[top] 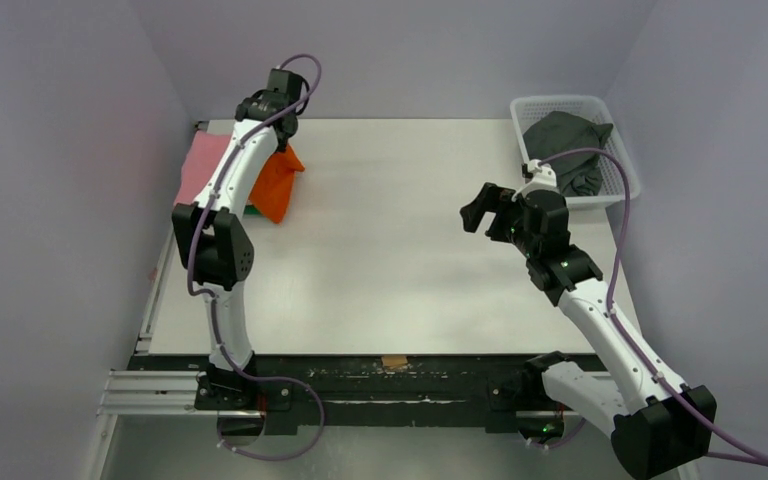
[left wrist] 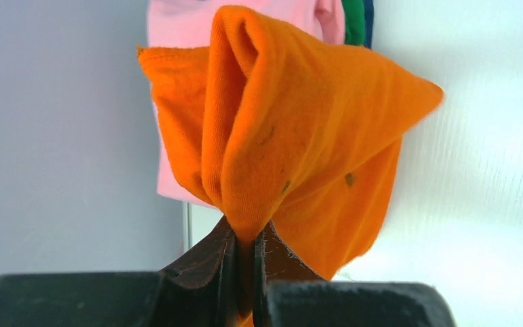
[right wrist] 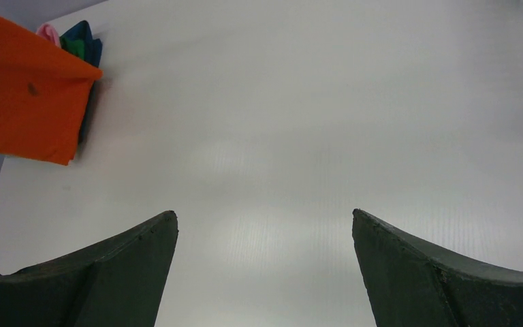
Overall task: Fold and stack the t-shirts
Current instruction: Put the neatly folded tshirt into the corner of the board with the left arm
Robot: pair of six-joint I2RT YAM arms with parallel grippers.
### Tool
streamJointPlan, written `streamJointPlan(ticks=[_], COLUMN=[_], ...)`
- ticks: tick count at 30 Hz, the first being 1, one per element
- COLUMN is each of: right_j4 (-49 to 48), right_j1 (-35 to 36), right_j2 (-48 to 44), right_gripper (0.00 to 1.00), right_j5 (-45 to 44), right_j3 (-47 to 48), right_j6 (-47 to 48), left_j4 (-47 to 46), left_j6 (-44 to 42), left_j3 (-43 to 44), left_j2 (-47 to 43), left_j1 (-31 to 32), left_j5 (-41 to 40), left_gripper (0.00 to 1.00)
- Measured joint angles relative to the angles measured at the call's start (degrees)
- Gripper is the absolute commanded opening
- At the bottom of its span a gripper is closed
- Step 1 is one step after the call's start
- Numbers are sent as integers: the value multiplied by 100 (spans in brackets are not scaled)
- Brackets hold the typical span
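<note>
My left gripper (left wrist: 245, 242) is shut on the bright orange t-shirt (left wrist: 293, 143), which hangs bunched from its jaws over the far left of the table (top: 278, 185). Under it lies a flat pink t-shirt (top: 203, 165), also in the left wrist view (left wrist: 177, 20), with a green t-shirt edge (left wrist: 354, 20) beneath. The right wrist view shows the orange shirt (right wrist: 27, 102) and the green edge (right wrist: 75, 46). A dark grey t-shirt (top: 565, 145) lies crumpled in the white mesh basket (top: 620, 160). My right gripper (right wrist: 264, 218) is open and empty above the mid-right table (top: 480, 212).
The basket stands at the far right corner. Grey walls close in on the left, back and right. A dark blue cloth edge (right wrist: 90, 37) shows beside the green one. A metal rail (top: 360, 385) runs along the near edge.
</note>
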State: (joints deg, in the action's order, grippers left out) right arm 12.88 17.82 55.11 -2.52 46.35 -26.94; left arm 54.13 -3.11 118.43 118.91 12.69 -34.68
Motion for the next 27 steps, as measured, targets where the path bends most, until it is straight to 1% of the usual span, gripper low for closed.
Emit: streamJointPlan(ticks=[6, 12, 18, 22, 24, 26, 27], right_j4=[2, 2, 0, 0, -2, 2, 0], right_j1=[0, 0, 0, 0, 0, 0, 0], right_j2=[0, 39, 103, 227, 323, 448, 496], right_gripper=[99, 99, 99, 99, 99, 99, 99], right_j5=[-109, -210, -271, -284, -297, -302, -306], right_j3=[-2, -11, -11, -11, -11, -11, -11], right_j6=[-2, -7, -15, -22, -24, -26, -26], left_j4=[179, 358, 474, 402, 330, 267, 225], left_j6=[-313, -310, -28, 188, 293, 372, 415], left_j3=[728, 1115, 1429, 1705, 1722, 1722, 1722], left_j2=[-59, -63, 4, 385, 621, 905, 1051], left_j1=[-149, -446, -1003, -1438, -1650, -1860, -1958], left_j5=[52, 511, 1034, 1322, 1436, 1517, 1526], left_gripper=[0, 0, 0, 0, 22, 35, 47])
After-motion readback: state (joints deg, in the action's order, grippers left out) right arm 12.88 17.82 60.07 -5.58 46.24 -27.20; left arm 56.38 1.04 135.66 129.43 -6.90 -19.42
